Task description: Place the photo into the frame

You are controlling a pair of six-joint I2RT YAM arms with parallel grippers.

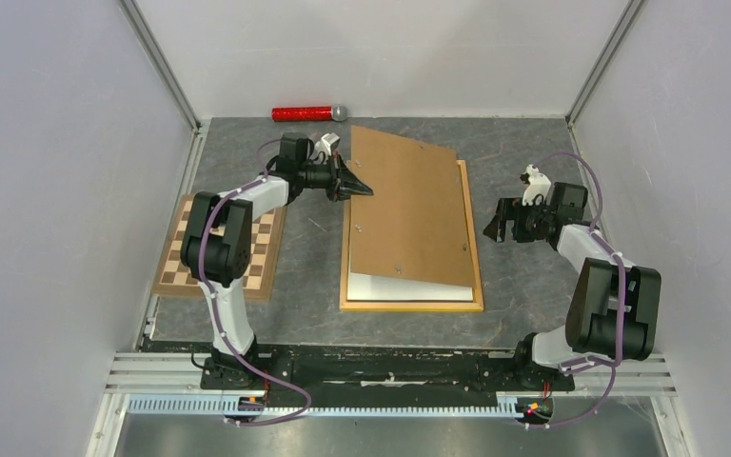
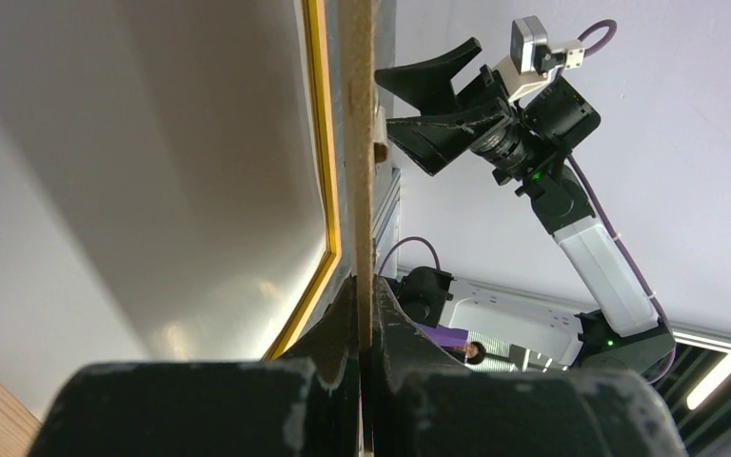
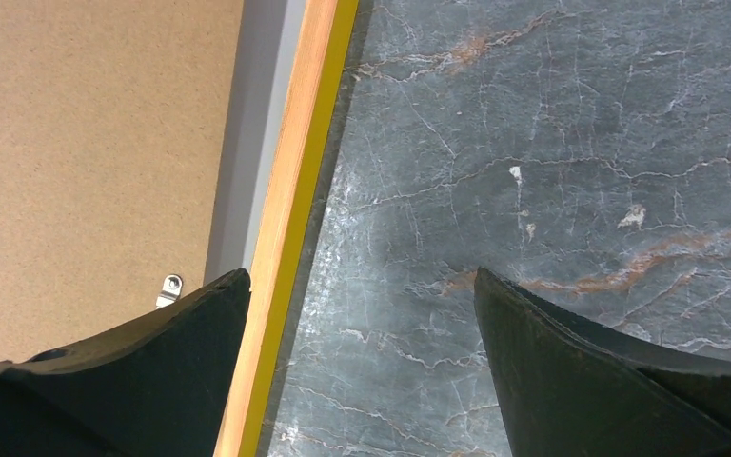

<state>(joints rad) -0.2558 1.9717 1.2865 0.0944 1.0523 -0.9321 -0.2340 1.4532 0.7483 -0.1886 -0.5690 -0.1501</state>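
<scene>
While my left hand (image 1: 362, 188) pinches the brown backing board (image 1: 409, 209) at nine o'clock, my right hand (image 1: 494, 230) gapes; the white-backed paper photo (image 1: 409, 288) looks limp, best edge-gripped.

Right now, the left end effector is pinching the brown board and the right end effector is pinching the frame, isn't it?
No. The left end effector does pinch the brown board, but the right end effector is open and not pinching the frame, as the right wrist view shows.
</scene>
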